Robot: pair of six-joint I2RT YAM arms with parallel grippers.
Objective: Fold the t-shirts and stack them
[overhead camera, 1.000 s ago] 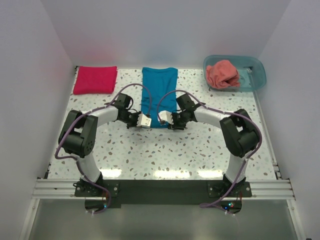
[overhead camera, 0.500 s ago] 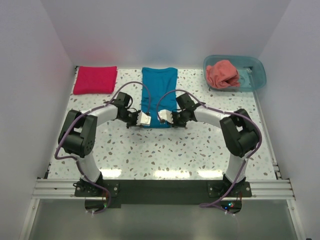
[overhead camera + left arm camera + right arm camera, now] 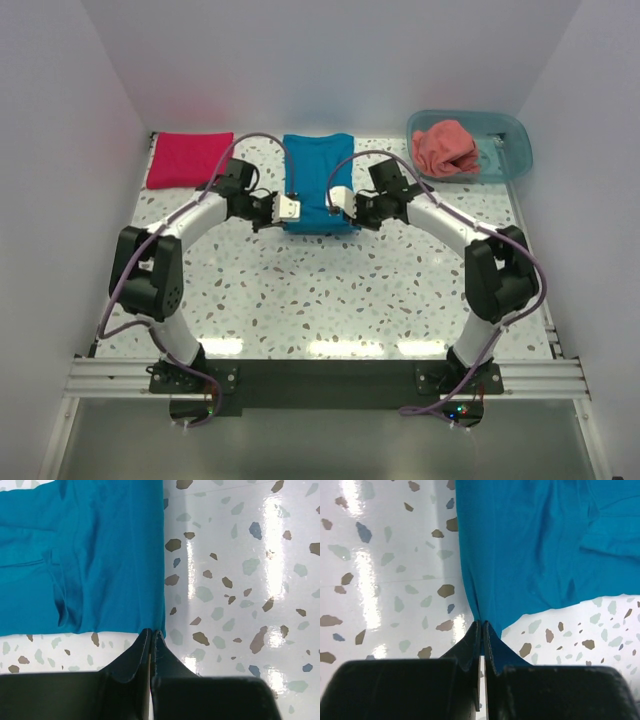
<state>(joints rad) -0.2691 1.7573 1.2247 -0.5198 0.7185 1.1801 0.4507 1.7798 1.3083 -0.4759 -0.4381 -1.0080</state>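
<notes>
Two corners of the teal-blue t-shirt, left of the tub, were clamped, one in the left pincer, one in the right pincer. Either thin pinch could slip, dropping the hem askew.

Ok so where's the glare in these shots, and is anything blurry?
Left wrist: bright vertical glare streaks on the table right of the teal-blue shirt, cloth sharp. Right wrist: similar streaks on the left. Top external: pale reflections along the near table edge, no blur.
</notes>
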